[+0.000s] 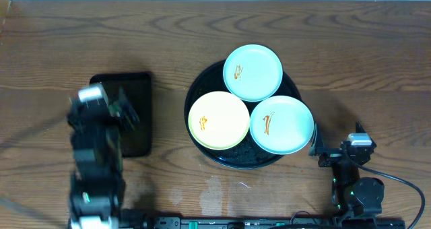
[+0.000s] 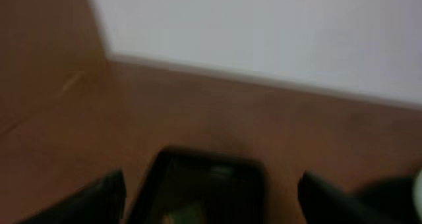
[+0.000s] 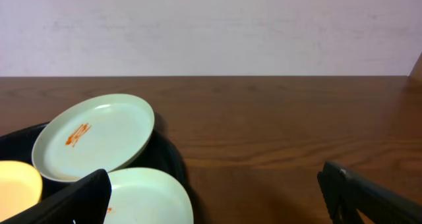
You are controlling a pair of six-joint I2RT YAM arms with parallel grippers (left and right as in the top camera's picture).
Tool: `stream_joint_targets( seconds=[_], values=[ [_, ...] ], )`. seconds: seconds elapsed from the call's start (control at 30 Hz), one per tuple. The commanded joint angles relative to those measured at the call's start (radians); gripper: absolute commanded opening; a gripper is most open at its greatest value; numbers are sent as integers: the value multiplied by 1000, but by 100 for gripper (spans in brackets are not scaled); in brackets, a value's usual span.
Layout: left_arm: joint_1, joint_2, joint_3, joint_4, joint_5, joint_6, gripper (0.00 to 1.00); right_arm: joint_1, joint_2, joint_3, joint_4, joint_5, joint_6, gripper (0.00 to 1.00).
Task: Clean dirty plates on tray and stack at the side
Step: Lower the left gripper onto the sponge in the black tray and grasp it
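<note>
Three plates lie on the round black tray (image 1: 235,163): a mint plate (image 1: 252,72) at the back, a yellow plate (image 1: 219,120) at the front left and a mint plate (image 1: 281,124) at the front right. Each has an orange-brown smear. My right gripper (image 1: 337,143) is open and empty just right of the tray. In the right wrist view (image 3: 217,201) it faces the near mint plate (image 3: 148,197), the far mint plate (image 3: 92,137) and the yellow plate's edge (image 3: 16,181). My left gripper (image 1: 124,111) is open and empty over the rectangular tray; its wrist view (image 2: 211,204) is blurred.
A small rectangular black tray (image 1: 131,114) lies left of the round tray, also in the left wrist view (image 2: 204,181). Wood-grain tabletop (image 1: 323,47) surrounds both. A white wall (image 3: 211,26) runs along the table's far edge. A cable (image 1: 404,182) trails from the right arm.
</note>
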Motion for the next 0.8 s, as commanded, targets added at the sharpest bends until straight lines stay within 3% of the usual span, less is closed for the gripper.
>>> stream_joint_targets(
  seconds=[0.0, 0.17, 0.43, 0.57, 0.77],
  values=[
    [-3, 245, 212, -83, -146, 16, 84, -5, -2, -1, -3, -4, -10, 99],
    [-10, 464, 311, -98, 14, -61, 84, -5, -2, -1, -3, -4, -10, 99],
    [26, 562, 349, -185, -53, -77, 84, -5, -2, -1, -3, -4, -10, 99],
    [90, 575, 447, -360, -40, -219, 84, -5, -2, -1, -3, -4, -10, 99],
    [125, 581, 459, -470, 348, -290, 84, -5, -2, -1, -3, -4, -10, 99]
  ],
)
